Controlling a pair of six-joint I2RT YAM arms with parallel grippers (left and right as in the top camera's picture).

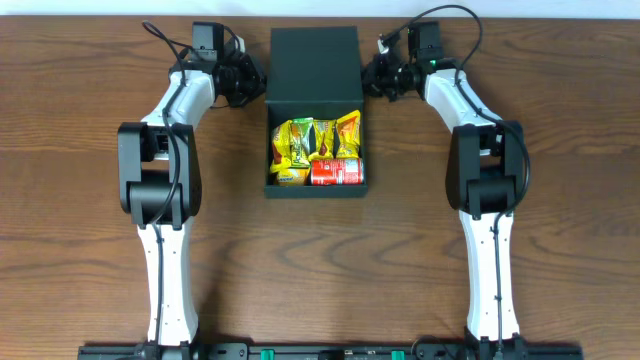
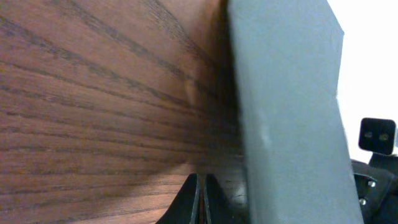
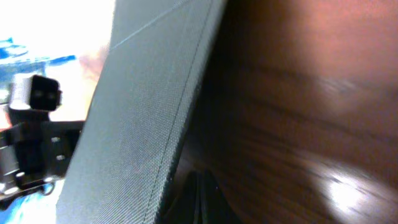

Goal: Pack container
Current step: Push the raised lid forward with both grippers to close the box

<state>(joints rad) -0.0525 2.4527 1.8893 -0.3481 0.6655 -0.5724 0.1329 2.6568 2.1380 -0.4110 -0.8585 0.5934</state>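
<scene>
Overhead first: the container (image 1: 315, 190) sits mid-table, right between the 2 arms. Its lid (image 1: 315, 60) is swung open to the far side, and how steeply it leans I cannot tell from above. Inside it's crowded. Yellow snack packets (image 1: 300, 140) fill most of the box, and a red can (image 1: 335, 172) lies on its side along the near wall, toward the right corner.

Now the claws. The left claw (image 1: 256, 82) is tucked in just beside the lid's left edge and the right claw (image 1: 372, 76) mirrors it at the right edge, but from up here the fingers are lost in dark hardware.

The wrist cameras settle that. On the left wrist, the 2 fingers are clenched tight together with nothing between them, low over the wood grain of the table (image 2: 93, 112), and the lid's grey face fills the right side. Past the lid's edge a black block (image 2: 376, 135) of the opposite arm peeks through. The right wrist shows the reverse: the lid's woven grey surface on the left, blurred wood on the right, and dark fingers pressed together and empty at the bottom.

Neither wrist view sees into the box; only the overhead shows the contents. Cables (image 1: 455, 15) loop off both wrists near the far table edge.
</scene>
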